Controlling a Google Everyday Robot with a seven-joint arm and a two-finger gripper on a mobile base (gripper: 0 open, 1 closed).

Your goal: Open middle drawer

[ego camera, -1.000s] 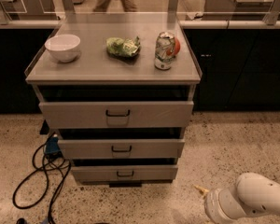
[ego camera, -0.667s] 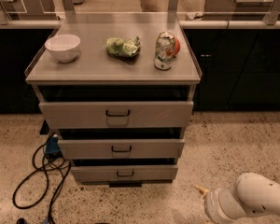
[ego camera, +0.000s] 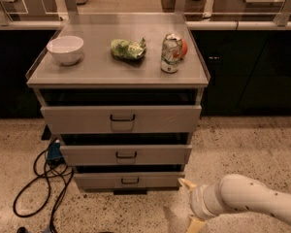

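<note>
The middle drawer [ego camera: 155, 155] is the shallow grey panel between the taller top drawer [ego camera: 77, 119] and the lowest drawer [ego camera: 102, 181]. Its small black wire handle [ego camera: 126, 155] sits at the centre of the front. Its front sits set back from the top drawer's front, and a dark gap shows above it. My gripper [ego camera: 190, 204] is at the end of the white arm [ego camera: 252, 200], low at the bottom right, near the floor. It is to the right of and below the lowest drawer's right corner, apart from the cabinet. Its two beige fingertips [ego camera: 186, 183] stand apart and hold nothing.
On the cabinet top [ego camera: 87, 72] stand a white bowl [ego camera: 65, 48], a green snack bag [ego camera: 128, 49] and a can [ego camera: 172, 53]. Black cables [ego camera: 39, 178] lie on the speckled floor at the left of the cabinet. Dark counters run behind.
My gripper has shifted a little to the left, towards the cabinet's lower right corner. The drawers have not moved. A person in the background has walked on.
</note>
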